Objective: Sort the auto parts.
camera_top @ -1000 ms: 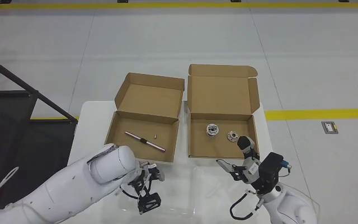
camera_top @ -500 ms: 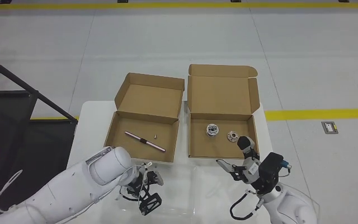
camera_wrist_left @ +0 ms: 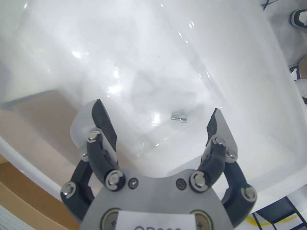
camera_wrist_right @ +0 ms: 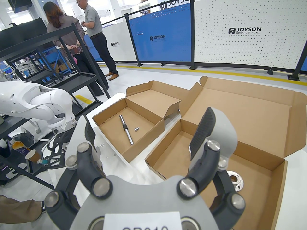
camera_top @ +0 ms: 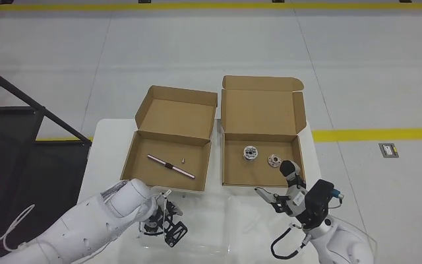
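Bolt (camera_wrist_left: 179,118), small and shiny, lies in the clear plastic bin. The left gripper (camera_wrist_left: 156,111) hangs over it with its fingers wide apart, not touching it. The right gripper (camera_wrist_right: 148,120) is wide apart too, holding nothing, near the right box (camera_wrist_right: 168,152).

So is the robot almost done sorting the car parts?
Mostly, it seems. Done: a rod and a small bolt lie in the left box, and two round parts in the right box. In hand: nothing. The left claw is open above a loose bolt in the clear plastic bin; the right claw is open and empty. Left: box that bolt, probably with the other one.
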Controlling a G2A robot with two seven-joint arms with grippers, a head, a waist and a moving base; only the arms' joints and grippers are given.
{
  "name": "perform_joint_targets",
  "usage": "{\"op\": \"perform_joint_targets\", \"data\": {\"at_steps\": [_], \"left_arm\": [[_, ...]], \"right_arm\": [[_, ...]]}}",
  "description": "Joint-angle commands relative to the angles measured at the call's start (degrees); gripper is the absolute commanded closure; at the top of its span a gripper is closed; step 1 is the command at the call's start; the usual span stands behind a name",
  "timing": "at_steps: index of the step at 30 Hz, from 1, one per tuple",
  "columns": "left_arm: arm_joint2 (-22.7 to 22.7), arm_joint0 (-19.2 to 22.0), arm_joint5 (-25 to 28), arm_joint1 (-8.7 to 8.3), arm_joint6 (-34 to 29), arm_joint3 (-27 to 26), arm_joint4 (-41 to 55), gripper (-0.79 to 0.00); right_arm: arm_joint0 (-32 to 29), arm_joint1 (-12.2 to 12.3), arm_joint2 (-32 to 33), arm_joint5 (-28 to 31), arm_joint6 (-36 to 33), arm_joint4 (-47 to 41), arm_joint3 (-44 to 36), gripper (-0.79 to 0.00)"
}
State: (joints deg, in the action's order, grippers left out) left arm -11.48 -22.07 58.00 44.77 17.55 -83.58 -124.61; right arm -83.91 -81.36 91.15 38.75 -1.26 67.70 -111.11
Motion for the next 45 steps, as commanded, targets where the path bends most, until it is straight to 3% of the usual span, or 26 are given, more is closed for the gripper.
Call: {"op": "perform_joint_targets", "data": {"at_steps": [1,11,17,26,39,42,44,45], "left_arm": [[1.08,0.57,0.00,0.08,-3.38,-0.02,3.91,-0.785],[0.42,-0.39,-1.39,0.11,-5.60,0.25,4.62,-0.785],[-3.99,-4.22,0.00,-0.44,-18.60,-4.27,12.01,-0.785],[-9.74,-8.51,-0.04,-3.35,-38.73,-9.62,27.36,-0.785],[-10.71,-9.48,-1.06,-3.32,-37.65,-8.41,28.27,-0.785],[-11.28,-10.07,-0.89,-3.14,-39.34,-8.34,28.57,-0.650],[-11.67,-10.48,-1.11,-2.92,-41.29,-8.04,29.04,-0.406],[-11.82,-10.73,-1.28,-2.78,-42.36,-8.06,29.44,-0.354]], "right_arm": [[0.00,0.00,0.00,0.01,0.00,0.00,0.00,-0.785],[0.00,0.00,0.00,0.01,0.00,0.00,0.00,-0.785],[0.00,0.00,0.00,0.01,0.00,0.00,0.00,-0.785],[0.00,0.00,0.00,0.01,0.00,0.00,0.00,-0.785],[0.00,0.00,0.00,0.01,0.00,0.00,0.00,-0.785],[0.00,0.00,0.00,0.01,0.00,0.00,0.00,-0.785],[0.00,0.00,0.00,0.01,0.00,0.00,0.00,-0.785],[0.00,0.00,0.00,0.01,0.00,0.00,0.00,-0.785]]}}
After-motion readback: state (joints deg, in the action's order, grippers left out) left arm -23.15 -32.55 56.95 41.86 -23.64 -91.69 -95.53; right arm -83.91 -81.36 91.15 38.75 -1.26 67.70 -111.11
